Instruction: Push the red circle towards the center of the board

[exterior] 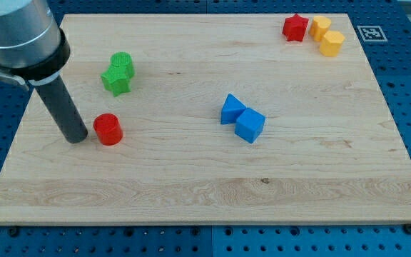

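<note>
The red circle (108, 129) is a short red cylinder lying at the left of the wooden board (205, 207). My tip (76, 138) rests on the board just to the left of the red circle, very close to it; whether they touch I cannot tell. The dark rod rises from the tip up and to the left to the grey arm at the view's top left.
A green circle (122, 63) and a green star (116, 80) lie touching above the red circle. A blue triangle (231, 108) and a blue cube (250, 125) sit near the middle. A red star (295, 27) and two yellow blocks (320, 27) (332, 43) are at the top right.
</note>
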